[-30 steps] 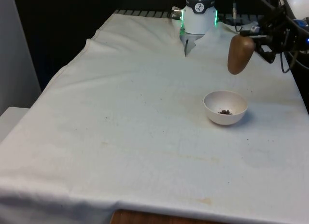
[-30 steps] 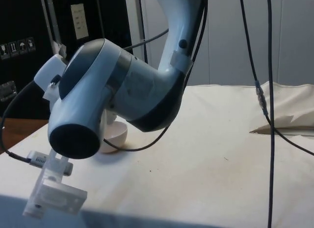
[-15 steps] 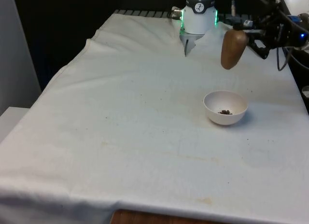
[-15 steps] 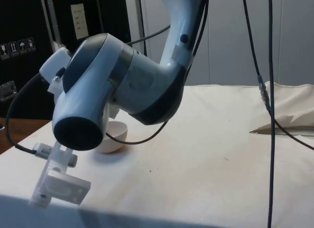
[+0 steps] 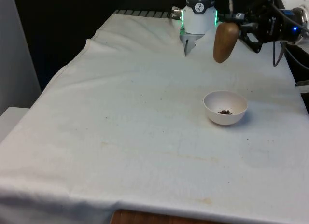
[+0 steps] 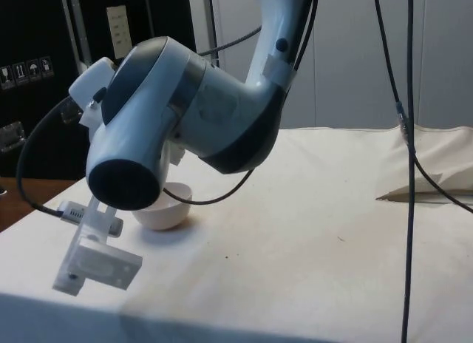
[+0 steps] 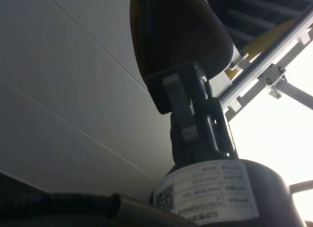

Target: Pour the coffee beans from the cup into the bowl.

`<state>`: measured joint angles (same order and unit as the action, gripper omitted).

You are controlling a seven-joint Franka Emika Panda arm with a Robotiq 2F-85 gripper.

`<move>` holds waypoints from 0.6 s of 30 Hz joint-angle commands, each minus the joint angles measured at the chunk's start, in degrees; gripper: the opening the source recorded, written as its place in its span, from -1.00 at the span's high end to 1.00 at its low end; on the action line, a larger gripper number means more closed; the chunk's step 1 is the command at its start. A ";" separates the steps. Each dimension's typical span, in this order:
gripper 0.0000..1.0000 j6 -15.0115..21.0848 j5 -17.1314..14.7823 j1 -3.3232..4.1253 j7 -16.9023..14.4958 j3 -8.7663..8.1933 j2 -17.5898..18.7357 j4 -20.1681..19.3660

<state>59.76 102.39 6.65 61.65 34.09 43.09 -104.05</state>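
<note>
A brown cup (image 5: 225, 42) hangs tilted in the air, high over the table at the front view's far right. My gripper (image 5: 241, 32) is shut on it from the side. The cup sits above and behind a white bowl (image 5: 225, 107) that rests on the cloth with a few dark coffee beans (image 5: 224, 112) in its bottom. In the wrist view the dark cup (image 7: 178, 36) fills the space between my fingers (image 7: 188, 109). In the side view the bowl (image 6: 164, 211) peeks out from behind the arm.
White cloth (image 5: 135, 118) covers the table, with a raised fold (image 6: 436, 182) near the robot's base. Cables (image 6: 403, 136) hang down in the side view. Beyond the table's front edge (image 5: 159, 217) shows a separate piece of wood.
The cup has risen and moved toward the front view's left, away from the bowl, and the arm has lifted with it. The beans lie in the bowl as before.
</note>
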 commanded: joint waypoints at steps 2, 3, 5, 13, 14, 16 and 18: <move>0.99 1.09 0.00 -1.26 0.52 0.11 -0.63 -0.86; 0.99 1.32 0.00 -1.49 0.63 0.06 -0.63 -0.92; 0.99 1.72 0.00 -1.95 0.86 0.00 -0.74 -0.92; 0.99 3.38 -0.11 -3.95 1.55 0.00 -1.49 -1.15; 0.99 3.61 -0.11 -4.24 1.66 -0.06 -1.66 -1.20; 0.99 4.01 -0.23 -4.70 1.89 -0.06 -1.89 -1.38; 0.99 4.70 -0.34 -5.39 2.23 -0.11 -2.41 -1.72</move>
<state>63.37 102.33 1.89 63.71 33.52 41.20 -105.20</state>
